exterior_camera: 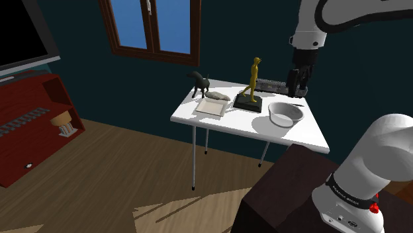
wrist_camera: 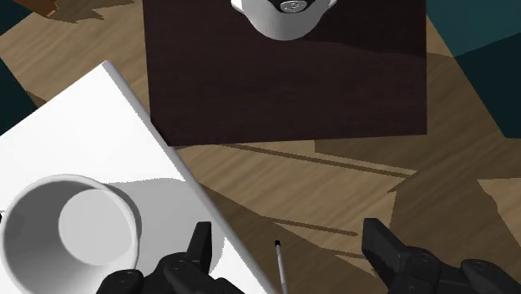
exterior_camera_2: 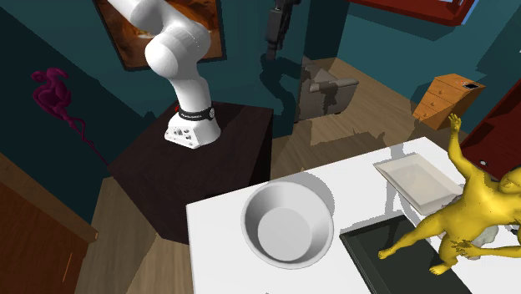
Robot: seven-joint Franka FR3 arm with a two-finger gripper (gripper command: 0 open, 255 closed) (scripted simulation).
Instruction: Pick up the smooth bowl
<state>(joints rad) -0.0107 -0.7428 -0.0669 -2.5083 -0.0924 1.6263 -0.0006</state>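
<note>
Black end effector hangs in the air above the front edge of the white tabletop, pointing straight down from the white arm. Its two fingers stand well apart and nothing is held between them. In the wrist view the end effector shows one finger over the tabletop's edge and the other over the wooden floor. A thin table leg shows in the gap between them.

The white bowl sits upright on the tabletop, near the edge on the shoulder view's right, off to the side of the end effector and lower than it. It is plain and smooth, with a flat round bottom and an open mouth. In the wrist view the bowl lies outside the fingers' gap, beside the finger over the tabletop and not touching it. The second exterior view shows the bowl close to the tabletop's corner nearest the dark stand.

Beside the bowl, a yellow figurine of a person stands on a flat black base. Further to the shoulder view's left lie a shallow white tray and a small dark animal figurine.
</note>
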